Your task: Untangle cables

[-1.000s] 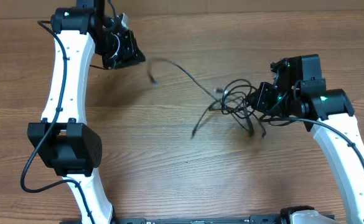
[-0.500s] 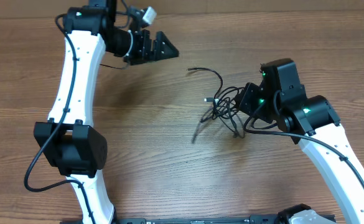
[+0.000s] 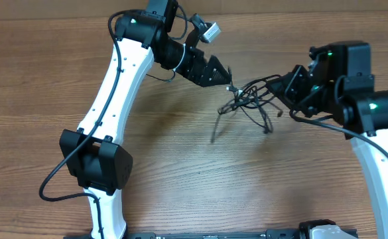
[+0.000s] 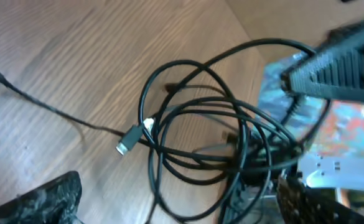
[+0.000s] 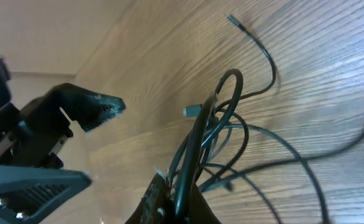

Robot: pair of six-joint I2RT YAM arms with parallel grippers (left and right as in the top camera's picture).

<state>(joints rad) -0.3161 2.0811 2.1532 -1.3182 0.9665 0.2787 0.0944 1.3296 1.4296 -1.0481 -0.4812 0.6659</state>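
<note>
From overhead, the cables (image 3: 250, 103) make a loose knot held up over the table (image 3: 180, 166), above the middle and between the two arms. The left gripper (image 3: 225, 76) points at the knot's left edge. The right gripper (image 3: 285, 85) meets it from the right. One strand trails down and left over bare wood. Another hangs off the knot's lower right. (From this height I cannot tell how either pair of jaws stands.)

In the left wrist view, the left gripper (image 4: 175, 208) is spread wide, with its fingers (image 4: 45, 199) at the bottom corners. The cables (image 4: 200, 143) loop over one another just ahead of it. A silver-tipped plug (image 4: 129, 140) pokes out on the near left, and a single strand runs away to the upper left. The right gripper (image 4: 334, 56) shows dark at the top right, over the loops.

In the right wrist view, the right gripper (image 5: 178, 202) is pinched on a bunch of strands. The cables (image 5: 219, 124) rise from it and fan out over the wood. The left gripper (image 5: 94, 140) stands spread at the left, apart from them.
</note>
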